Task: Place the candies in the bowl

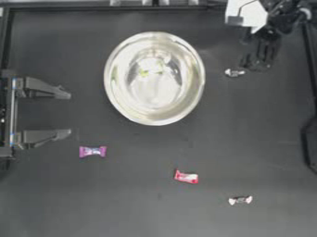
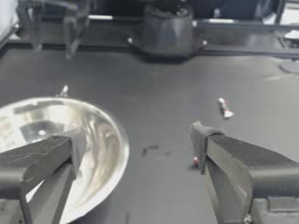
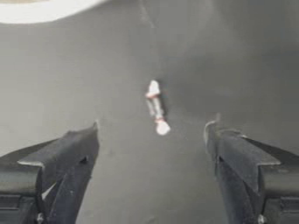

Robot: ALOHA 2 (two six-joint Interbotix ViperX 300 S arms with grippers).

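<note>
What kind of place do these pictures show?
Probably a robot test bench, not a home: a bare dark table, framed by rails, with a gripper at each side (left, right) and only a metal bowl and scattered candies.

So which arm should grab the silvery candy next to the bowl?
The right. The right gripper hangs open close to that silvery candy, which lies between its jaws in the right wrist view. The left gripper sits open at the table's left edge, with the bowl in between.
</note>
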